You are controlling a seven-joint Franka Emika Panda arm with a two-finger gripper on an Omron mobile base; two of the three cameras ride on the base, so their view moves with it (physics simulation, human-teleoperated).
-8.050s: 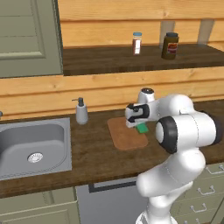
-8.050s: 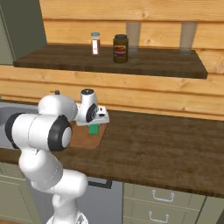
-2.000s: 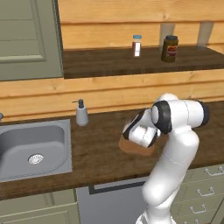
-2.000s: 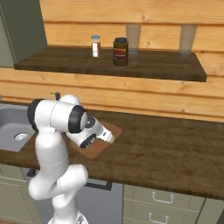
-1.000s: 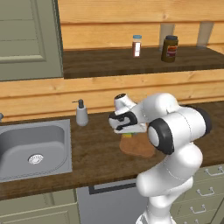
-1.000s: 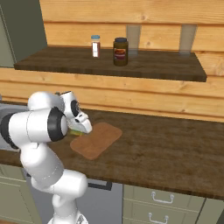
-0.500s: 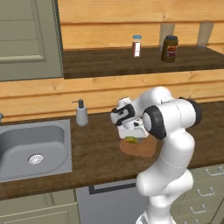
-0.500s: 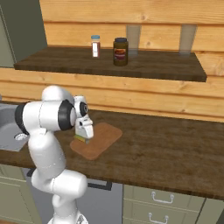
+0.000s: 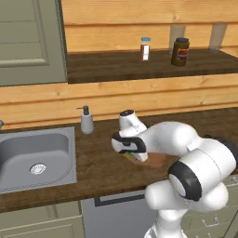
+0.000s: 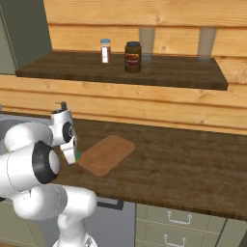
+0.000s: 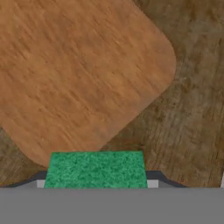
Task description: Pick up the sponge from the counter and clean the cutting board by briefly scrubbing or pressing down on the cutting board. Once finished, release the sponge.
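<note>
table: long dark brown wood-grain worktop (image 10: 193,169) | board: flat reddish-brown rounded wooden rectangle (image 11: 78,74) on it | sponge: small green block (image 11: 95,169) held in pincer (image 11: 96,183), near board's corner | advice: centre over board, press flat, scrub briefly

wall (image 10: 144,103): pine planks | shelf (image 10: 159,72): dark wood | cabinets (image 9: 28,42): grey-green
</note>
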